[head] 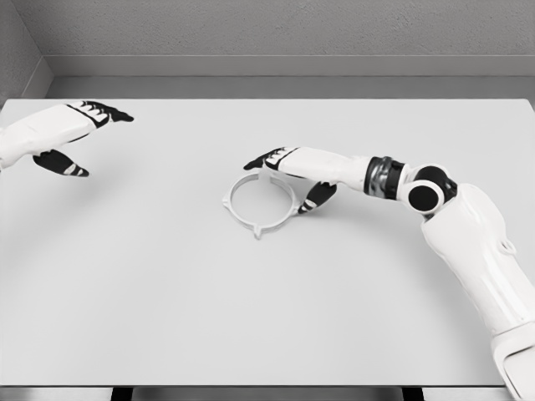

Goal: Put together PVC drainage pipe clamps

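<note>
A white ring-shaped pipe clamp [238,209] with small lugs around its rim lies flat on the white table [167,292], near the middle. My right hand [288,177] hovers at the ring's far right side. Its black-tipped fingers [261,159] stretch leftward over the ring's upper edge and its thumb [316,198] points down by the right rim. The fingers are spread and hold nothing; contact with the ring cannot be told. My left hand [79,138] hangs over the table's far left, fingers extended and empty, well away from the ring.
A grey wall [276,33] runs behind the table's far edge. The table's front edge [267,386] sits near the bottom of the view, and my right forearm [468,242] crosses its right side.
</note>
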Action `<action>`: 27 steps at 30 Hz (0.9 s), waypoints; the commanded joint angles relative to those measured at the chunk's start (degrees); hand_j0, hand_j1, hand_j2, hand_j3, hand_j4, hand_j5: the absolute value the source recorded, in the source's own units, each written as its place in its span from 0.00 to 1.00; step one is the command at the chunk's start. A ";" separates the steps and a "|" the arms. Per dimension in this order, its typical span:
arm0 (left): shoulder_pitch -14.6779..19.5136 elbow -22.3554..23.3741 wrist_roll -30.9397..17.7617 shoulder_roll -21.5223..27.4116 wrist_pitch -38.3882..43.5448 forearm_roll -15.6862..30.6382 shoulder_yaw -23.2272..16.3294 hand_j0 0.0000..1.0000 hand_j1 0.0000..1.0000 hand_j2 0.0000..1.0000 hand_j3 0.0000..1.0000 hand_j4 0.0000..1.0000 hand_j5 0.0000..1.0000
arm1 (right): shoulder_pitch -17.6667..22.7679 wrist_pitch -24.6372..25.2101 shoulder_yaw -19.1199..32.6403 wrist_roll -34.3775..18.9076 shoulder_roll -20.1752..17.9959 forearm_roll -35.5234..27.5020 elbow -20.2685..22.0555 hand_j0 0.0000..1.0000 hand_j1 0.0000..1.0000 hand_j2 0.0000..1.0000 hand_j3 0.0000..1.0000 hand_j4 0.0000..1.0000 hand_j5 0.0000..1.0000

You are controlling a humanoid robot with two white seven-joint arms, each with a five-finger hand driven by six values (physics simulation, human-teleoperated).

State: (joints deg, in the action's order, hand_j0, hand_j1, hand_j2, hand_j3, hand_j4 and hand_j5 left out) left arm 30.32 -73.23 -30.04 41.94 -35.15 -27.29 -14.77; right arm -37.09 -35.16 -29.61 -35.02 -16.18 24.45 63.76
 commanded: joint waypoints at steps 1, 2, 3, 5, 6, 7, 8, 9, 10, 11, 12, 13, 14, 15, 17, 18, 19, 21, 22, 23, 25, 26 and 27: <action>0.00 -0.86 0.25 1.65 0.15 0.05 0.09 1.00 1.00 1.00 1.00 1.00 1.00 | 0.00 0.16 0.08 0.02 0.19 -0.46 -0.03 1.00 1.00 1.00 1.00 1.00 1.00; 0.09 -0.86 0.07 1.65 0.15 0.05 0.18 1.00 1.00 1.00 1.00 1.00 1.00 | 0.00 0.16 0.08 0.02 0.19 -0.46 -0.03 1.00 1.00 1.00 1.00 1.00 1.00; 0.53 -0.86 0.16 1.65 0.15 0.05 0.18 1.00 1.00 1.00 1.00 1.00 1.00 | 0.00 0.16 0.08 0.02 0.27 -0.46 -0.03 1.00 1.00 1.00 1.00 1.00 1.00; 0.79 -0.95 0.07 1.65 0.15 0.05 0.09 1.00 1.00 1.00 1.00 1.00 1.00 | 0.00 0.16 0.08 0.02 0.19 -0.46 -0.03 1.00 1.00 1.00 1.00 1.00 1.00; 0.70 -0.95 0.16 1.65 0.15 0.05 0.01 1.00 1.00 1.00 1.00 1.00 1.00 | 0.00 0.16 0.08 0.02 0.19 -0.46 -0.03 1.00 1.00 1.00 1.00 1.00 1.00; 0.53 -0.95 0.16 1.65 0.15 0.13 -0.17 1.00 1.00 1.00 1.00 1.00 1.00 | 0.00 0.16 0.08 0.02 0.10 -0.46 -0.03 1.00 1.00 1.00 1.00 1.00 1.00; 0.79 -1.12 0.16 1.65 0.15 0.31 -0.17 1.00 1.00 1.00 1.00 1.00 1.00 | 0.09 0.16 0.08 0.02 0.01 -0.46 0.05 1.00 1.00 1.00 1.00 1.00 1.00; 0.79 -1.12 0.25 1.65 0.15 0.40 -0.08 1.00 1.00 1.00 1.00 1.00 1.00 | 0.09 0.16 0.08 0.02 0.01 -0.46 0.05 1.00 1.00 1.00 1.00 1.00 1.00; 0.70 -1.30 0.25 1.65 0.15 0.31 -0.17 1.00 1.00 1.00 1.00 1.00 1.00 | 0.18 0.16 0.08 0.02 0.01 -0.46 0.05 1.00 1.00 1.00 1.00 1.00 1.00; 0.62 -1.39 0.42 1.65 0.15 0.40 -0.35 1.00 1.00 1.00 1.00 1.00 1.00 | 0.26 0.16 -0.01 0.02 0.01 -0.46 0.05 1.00 1.00 1.00 1.00 1.00 1.00; 0.62 -1.30 0.69 1.65 0.15 0.49 -0.43 1.00 1.00 1.00 1.00 1.00 1.00 | 0.35 0.16 -0.18 0.02 0.01 -0.46 0.14 1.00 1.00 1.00 1.00 1.00 1.00; 0.70 -1.30 0.78 1.65 0.15 0.49 -0.43 1.00 1.00 1.00 1.00 1.00 1.00 | 0.44 0.16 -0.89 0.02 -0.08 -0.46 0.23 1.00 1.00 1.00 1.00 1.00 1.00; 0.62 -1.39 0.78 1.65 0.15 0.57 -0.43 1.00 1.00 1.00 1.00 1.00 1.00 | 0.53 0.16 -0.97 0.02 -0.08 -0.46 0.40 1.00 1.00 1.00 1.00 1.00 1.00; 0.35 -1.48 0.78 1.65 0.15 0.57 -0.52 1.00 1.00 1.00 1.00 1.00 1.00 | 0.53 0.16 -0.97 0.02 -0.08 -0.46 0.58 1.00 1.00 1.00 1.00 1.00 1.00; 0.44 -1.48 0.78 1.65 0.15 1.18 -0.52 1.00 1.00 1.00 1.00 1.00 1.00 | 0.44 0.16 -1.33 0.02 -0.08 -0.46 0.58 1.00 1.00 1.00 1.00 1.00 1.00; 0.53 -1.48 0.78 1.65 0.15 2.24 -0.70 1.00 1.00 1.00 1.00 1.00 1.00 | 0.44 0.16 -1.33 0.02 -0.08 -0.46 0.58 1.00 1.00 1.00 1.00 1.00 1.00; 0.62 -1.48 0.78 1.83 0.15 3.03 -0.70 1.00 1.00 1.00 1.00 1.00 1.00 | 0.35 0.16 -1.41 0.02 -0.08 -0.46 0.41 1.00 1.00 1.00 1.00 1.00 1.00; 0.70 -1.83 0.78 1.91 0.15 3.21 -0.79 1.00 1.00 1.00 1.00 1.00 1.00 | 0.26 0.16 -1.33 0.02 -0.08 -0.46 0.32 1.00 1.00 1.00 1.00 1.00 1.00; 0.70 -1.83 0.78 1.91 0.15 3.21 -0.79 1.00 1.00 1.00 1.00 1.00 1.00 | 0.18 0.16 -1.33 0.02 0.01 -0.46 0.23 1.00 1.00 1.00 1.00 1.00 1.00; 0.62 -1.83 0.78 1.91 0.15 3.21 -0.79 1.00 1.00 1.00 1.00 1.00 1.00 | 0.18 0.16 -1.33 0.02 -0.08 -0.46 0.32 1.00 1.00 1.00 1.00 1.00 1.00; 0.62 -1.83 0.78 1.91 0.15 3.12 -0.79 1.00 1.00 1.00 1.00 1.00 1.00 | 0.35 0.16 -1.33 0.02 -0.08 -0.46 0.40 1.00 1.00 1.00 1.00 1.00 1.00; 0.62 -1.83 0.78 1.91 0.15 3.21 -0.87 1.00 1.00 1.00 1.00 1.00 1.00 | 0.35 0.16 -1.33 0.02 -0.08 -0.46 0.49 1.00 1.00 1.00 1.00 1.00 1.00; 0.62 -1.83 0.78 2.00 0.15 3.21 -0.87 1.00 1.00 1.00 1.00 1.00 1.00 | 0.09 0.16 -1.33 0.02 -0.08 -0.46 0.49 1.00 1.00 1.00 1.00 1.00 1.00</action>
State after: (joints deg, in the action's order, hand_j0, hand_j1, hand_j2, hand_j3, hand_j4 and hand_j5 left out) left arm 31.03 -75.03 -29.30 43.84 -35.14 -24.49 -15.61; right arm -37.09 -35.15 -30.95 -35.02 -16.26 24.42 64.15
